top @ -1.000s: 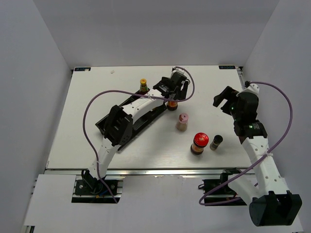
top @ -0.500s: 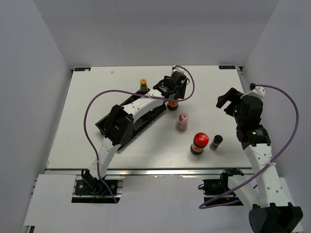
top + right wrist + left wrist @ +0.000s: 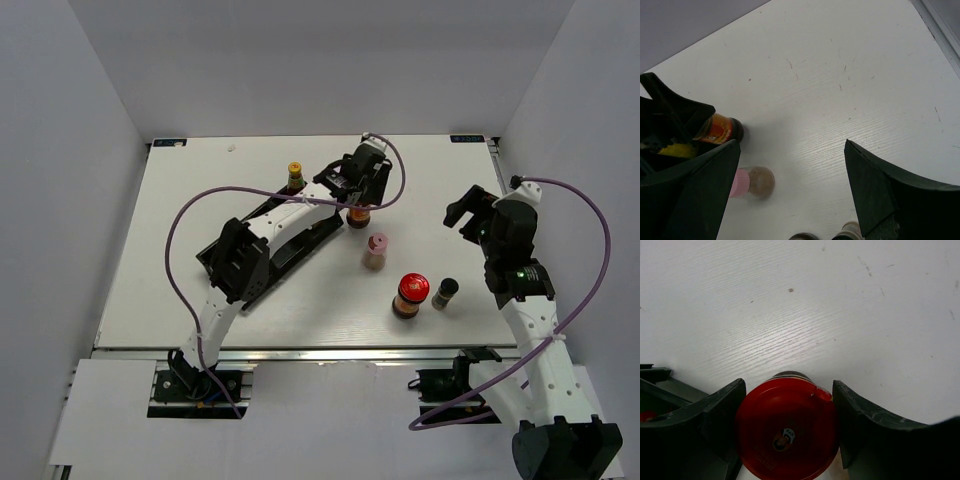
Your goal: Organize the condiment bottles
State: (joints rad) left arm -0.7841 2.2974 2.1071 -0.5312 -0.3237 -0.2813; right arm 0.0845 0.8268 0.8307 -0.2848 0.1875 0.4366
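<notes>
My left gripper [image 3: 357,190] reaches to the far middle of the table and is shut on a squat red-lidded jar [image 3: 356,213]. In the left wrist view its fingers [image 3: 722,405] press both sides of the red lid [image 3: 785,427]. A tall yellow-capped bottle [image 3: 295,177] stands by the tray's far side. A pink-capped bottle [image 3: 375,250], the second red-lidded jar [image 3: 410,296] and a small dark shaker [image 3: 445,292] stand near the front right. My right gripper [image 3: 466,208] is open and empty above the right side. The small yellow bottle is partly visible.
The black tray [image 3: 300,247] lies diagonally under my left arm, its edge showing in the left wrist view [image 3: 655,382]. The right wrist view shows the pink-capped bottle [image 3: 747,182] and the held jar [image 3: 720,129] on bare white table [image 3: 840,75].
My right arm has drawn back slightly toward the right. My left gripper has stayed around the red-lidded jar with a small shift to the right.
</notes>
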